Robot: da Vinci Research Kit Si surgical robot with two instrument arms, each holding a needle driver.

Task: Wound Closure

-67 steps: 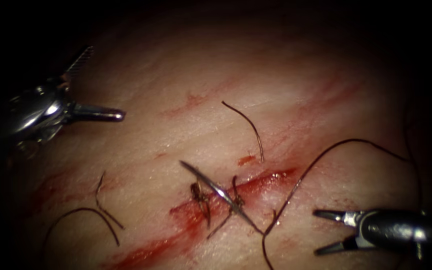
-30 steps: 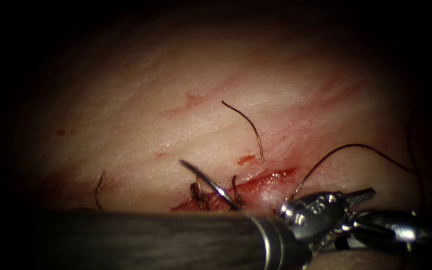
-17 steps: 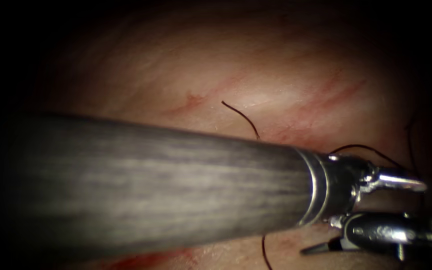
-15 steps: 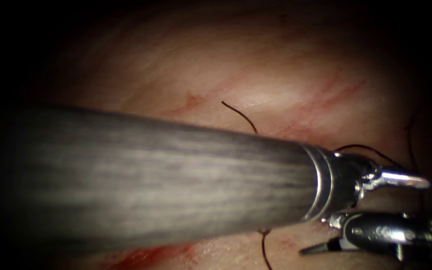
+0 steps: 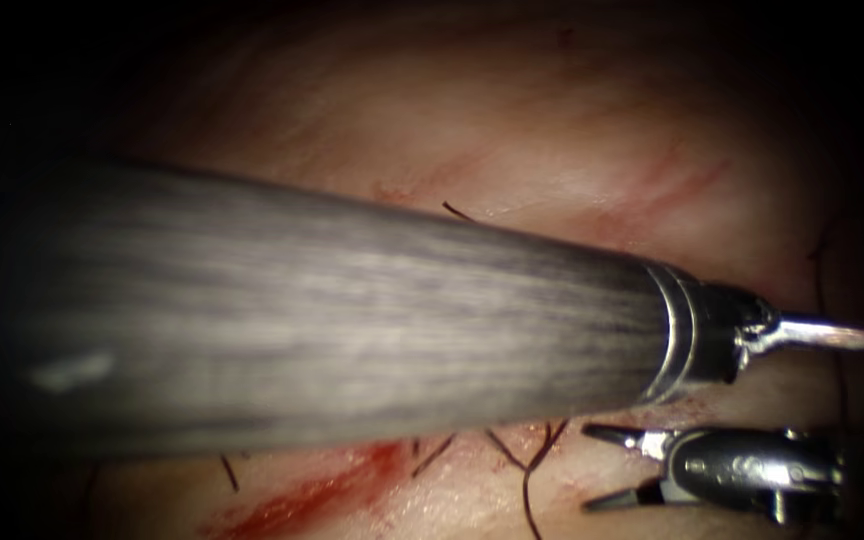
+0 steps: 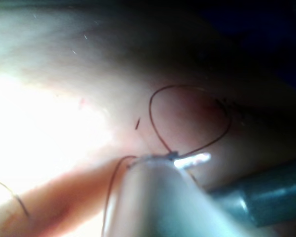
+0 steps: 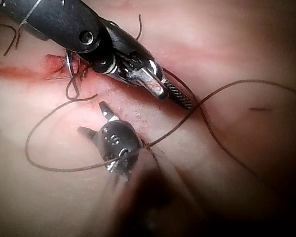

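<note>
The left arm's tool [image 5: 822, 333] is seen nearest the endoscope, its grey shaft laid across the frame from the left and its jaws open and empty at the right edge. Just below, at lower right, the right arm's tool [image 5: 602, 465] is held with jaws apart, empty, above the tissue [image 5: 552, 150]. The thread [image 7: 222, 94] is looped beside both tools. The needle [image 7: 68, 63] is seen standing in the cut [image 5: 302, 490], partly hidden by the shaft.
</note>
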